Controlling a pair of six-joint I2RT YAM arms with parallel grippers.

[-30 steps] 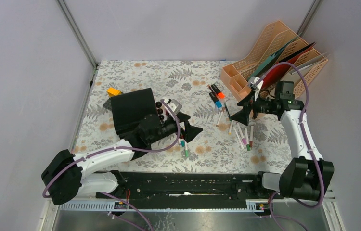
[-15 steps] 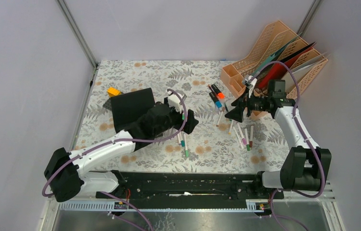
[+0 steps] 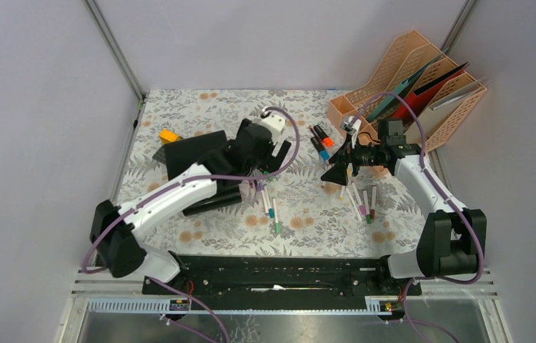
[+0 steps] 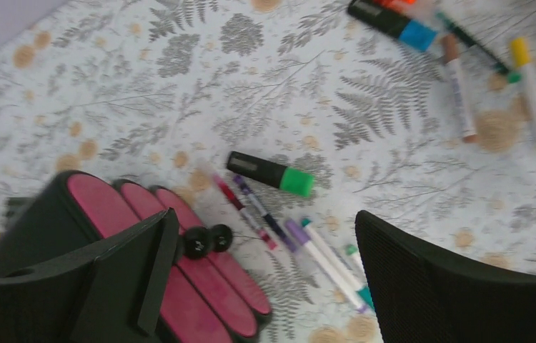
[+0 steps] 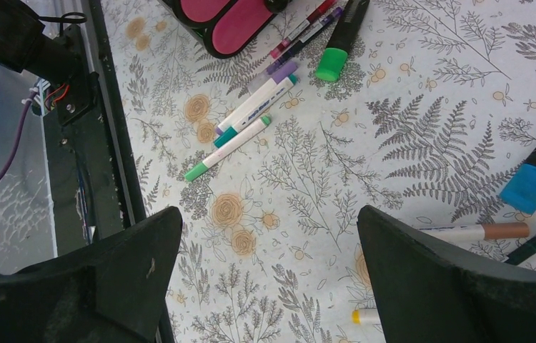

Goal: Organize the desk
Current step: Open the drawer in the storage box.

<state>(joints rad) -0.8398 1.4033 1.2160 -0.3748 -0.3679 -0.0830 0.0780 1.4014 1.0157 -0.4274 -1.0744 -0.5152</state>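
Observation:
The desk (image 3: 201, 107) is covered in pale fern-print cloth. My left gripper (image 3: 269, 158) hovers open over it beside a black pencil case (image 3: 195, 158). In the left wrist view the case's pink lining (image 4: 111, 209) lies by the left finger, and a green-capped highlighter (image 4: 272, 174) and thin pens (image 4: 322, 254) lie between the wide-apart fingers of the left gripper (image 4: 265, 286). My right gripper (image 3: 336, 170) is open and empty above bare cloth; its wrist view shows the right gripper (image 5: 269, 275) with pens (image 5: 251, 121) farther off.
A peach pen tray (image 3: 345, 118) and slanted file holders (image 3: 426, 82) stand at the back right. Loose markers (image 3: 320, 143) and more pens (image 3: 362, 201) lie near the right gripper. A small yellow-orange block (image 3: 169, 135) sits at the left. The black slotted rail (image 3: 272, 275) runs along the near edge.
My left arm has swung away from the near edge, toward the back and over the black case. My right gripper has shifted left toward the desk's middle. Both stay open.

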